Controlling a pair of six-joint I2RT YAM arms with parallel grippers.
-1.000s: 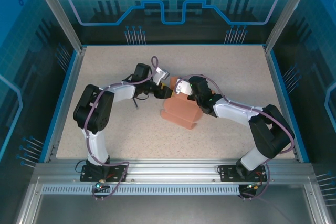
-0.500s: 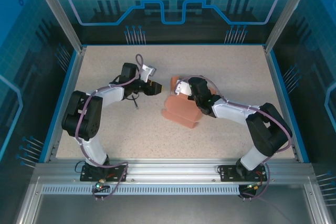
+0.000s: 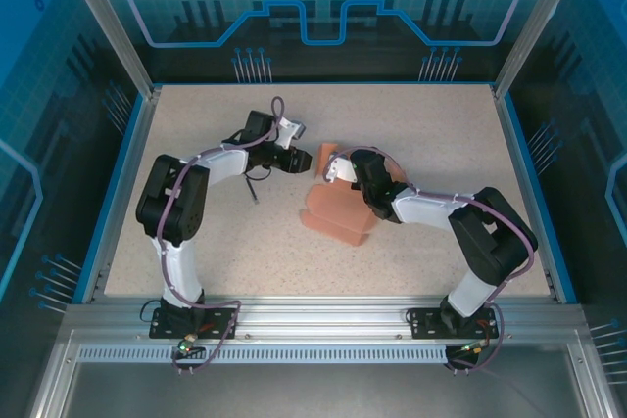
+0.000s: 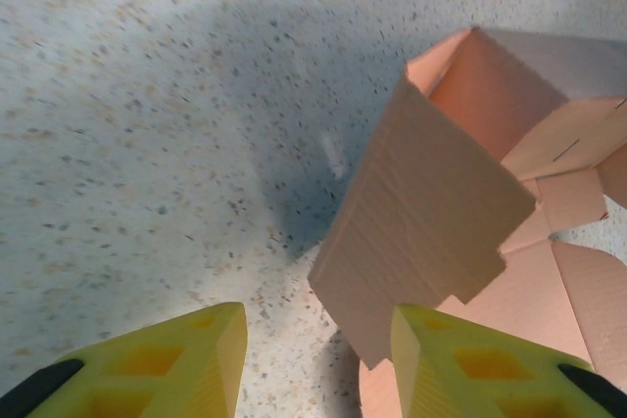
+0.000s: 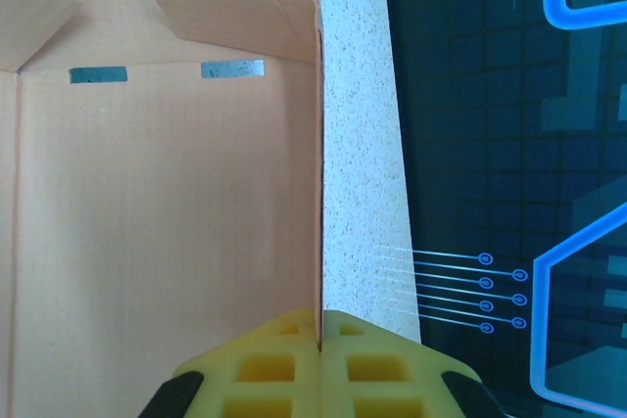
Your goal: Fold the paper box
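On the speckled table (image 3: 196,232) the paper box (image 3: 338,214) lies mid-table, half formed. The right gripper (image 5: 320,325) is clamped on one upright wall (image 5: 318,144), likely steadying it. The left gripper (image 4: 315,325), jaws apart, faces a raised flap (image 4: 421,212), seemingly ready to push it.

In the left wrist view the paper box (image 4: 431,212) runs off the right and bottom edges, so its lower flaps are cut short, and both yellow fingers (image 4: 167,369) of the left gripper (image 4: 313,325) lose their bases to the bottom edge. In the right wrist view the card runs off the top and left edges, and the right gripper (image 5: 319,325) hides the strip of wall clamped between its 2 pads (image 5: 265,364). From the top camera the box's fold lines are too small to tell
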